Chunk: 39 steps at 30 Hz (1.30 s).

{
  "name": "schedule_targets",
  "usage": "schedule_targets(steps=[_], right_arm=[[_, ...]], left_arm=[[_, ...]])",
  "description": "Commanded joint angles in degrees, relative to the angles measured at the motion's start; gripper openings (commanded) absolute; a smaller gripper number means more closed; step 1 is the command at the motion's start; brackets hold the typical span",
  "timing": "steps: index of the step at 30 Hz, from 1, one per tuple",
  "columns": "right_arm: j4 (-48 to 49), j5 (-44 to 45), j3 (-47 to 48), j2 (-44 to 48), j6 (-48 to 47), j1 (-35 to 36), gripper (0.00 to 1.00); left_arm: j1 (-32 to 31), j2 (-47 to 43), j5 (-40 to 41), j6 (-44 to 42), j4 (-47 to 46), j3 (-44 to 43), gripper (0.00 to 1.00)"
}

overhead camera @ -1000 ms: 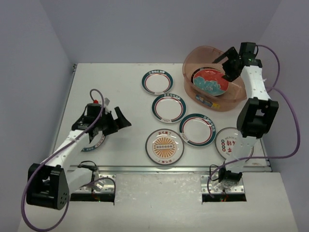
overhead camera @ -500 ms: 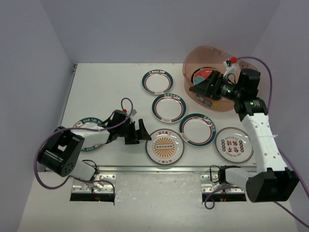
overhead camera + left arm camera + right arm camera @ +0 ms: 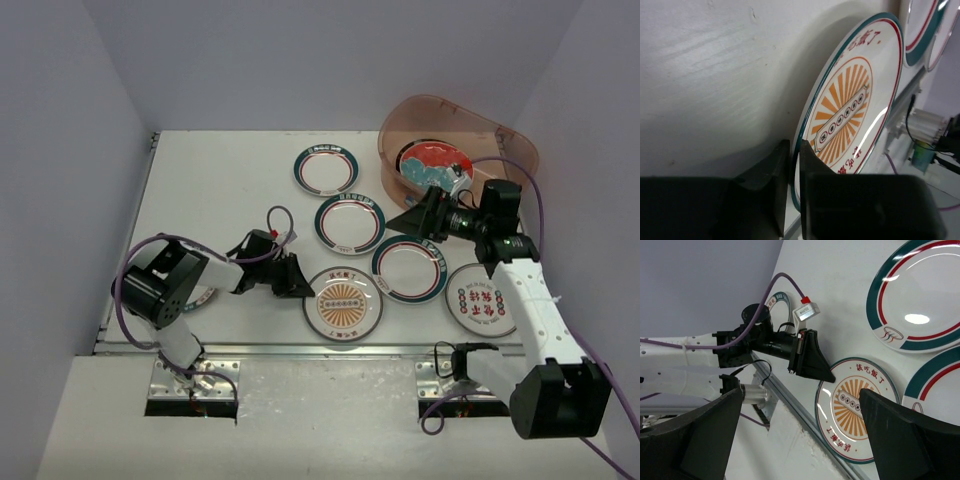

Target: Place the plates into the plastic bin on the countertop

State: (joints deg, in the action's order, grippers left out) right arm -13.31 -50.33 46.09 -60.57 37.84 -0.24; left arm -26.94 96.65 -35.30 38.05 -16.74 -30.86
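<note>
l gripper low on countertop, at left rim of orange sunburst plate. wrist view: fingers almost pressed together, plate's teal edge sits in the thin gap betw them, so pinching the rim. the plate is near the metal strip at front edge; can't tell if it's lifted off the top. r gripper up above the plates, just in front of plastic bin, jaws spread wide, nothing betw them. bin at far right corner of top, w/ red-and-teal floral plate inside. teal-rimmed plates x3 in a diagonal row from mid-top toward the front right, flat, close together. red-lettered plate at front right, partly under r arm. one more plate by l arm, mostly hidden.
</note>
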Motion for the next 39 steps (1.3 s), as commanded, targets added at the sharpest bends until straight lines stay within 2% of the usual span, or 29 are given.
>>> schedule_targets(steps=[1, 4, 9, 10, 12, 14, 16, 18, 22, 23, 24, 26, 28, 31, 32, 33, 34, 35, 36, 37, 39], right_arm=[[4.1, -0.9, -2.2, -0.1, -2.1, -0.1, 0.99], [7.2, -2.2, -4.1, -1.5, -1.1, -0.1, 0.99], [14.0, -5.7, -7.1, -6.2, -0.5, -0.1, 0.99], [14.1, -5.8, -7.1, -6.4, -0.8, -0.1, 0.99], [16.0, -6.4, -8.3, -10.4, -1.9, 1.1, 0.99], [18.9, -8.5, -9.3, -13.7, -1.9, 2.4, 0.99], [21.6, -9.4, -10.1, -16.8, -2.1, 3.8, 0.99], [22.8, -9.1, -10.1, -18.3, -2.6, 5.4, 0.99], [24.8, -9.5, -10.6, -19.1, -2.0, 6.5, 0.96], [25.0, -10.7, -10.6, -18.6, -1.6, 6.5, 0.93], [26.0, -12.1, -10.8, -17.7, -1.3, 6.5, 0.85], [26.3, -12.4, -10.9, -16.1, -0.5, 6.6, 0.80], [26.0, -12.3, -10.6, -15.1, -0.5, 6.6, 0.65], [28.7, -13.4, -10.9, -14.5, 2.3, 6.6, 0.07], [30.5, -13.5, -11.1, -14.3, 5.1, 6.5, 0.00], [32.6, -13.1, -11.0, -14.0, 7.5, 6.4, 0.00], [33.6, -12.9, -11.0, -13.6, 9.0, 6.1, 0.00], [33.6, -11.7, -10.8, -12.9, 10.6, 5.7, 0.00], [33.5, -8.4, -9.9, -11.6, 13.7, 4.7, 0.00], [33.1, -5.3, -8.4, -10.7, 16.4, 3.0, 0.00], [28.3, 0.2, -3.5, -10.1, 19.5, -0.8, 0.00]], left_arm=[[-0.8, 2.1, 1.9, -2.6, 1.7, 0.4, 0.00], [-0.9, -2.4, 5.8, -2.8, 5.0, 1.2, 0.00], [-0.8, -26.0, 26.8, 0.7, 20.5, 2.3, 0.00], [-0.8, -26.7, 27.1, 1.2, 20.8, 1.8, 0.00], [-0.8, -37.5, 31.4, 1.1, 26.3, -1.0, 0.00], [-0.7, -42.3, 29.4, 0.4, 27.5, -4.3, 0.00], [-0.6, -43.4, 25.3, 0.0, 27.6, -8.0, 0.00], [-0.4, -42.8, 18.8, 0.8, 26.2, -10.4, 0.00], [-0.3, -40.8, 11.4, 3.1, 22.9, -13.3, 0.00], [-0.3, -40.4, 10.6, 4.0, 22.2, -13.6, 0.00], [-0.2, -39.6, 8.9, 4.4, 20.5, -13.6, 0.00], [-0.1, -38.0, 7.7, 5.2, 19.5, -13.8, 0.00], [0.2, -36.8, 5.7, 5.6, 17.9, -13.6, 0.00], [0.5, -34.9, 1.6, 8.1, 11.6, -12.3, 0.00], [0.5, -34.2, 1.2, 8.2, 11.3, -12.4, 0.00], [0.6, -33.5, 1.3, 7.8, 11.9, -12.9, 0.00], [0.6, -33.0, 2.0, 7.1, 13.7, -13.5, 0.04], [0.9, -32.7, 5.0, 5.6, 17.4, -15.3, 0.37], [1.5, -32.7, 12.7, 2.8, 23.9, -18.8, 0.94], [1.8, -33.5, 22.0, 0.8, 32.1, -21.9, 1.00], [1.9, -37.9, 38.4, -2.8, 41.2, -23.7, 1.00]])
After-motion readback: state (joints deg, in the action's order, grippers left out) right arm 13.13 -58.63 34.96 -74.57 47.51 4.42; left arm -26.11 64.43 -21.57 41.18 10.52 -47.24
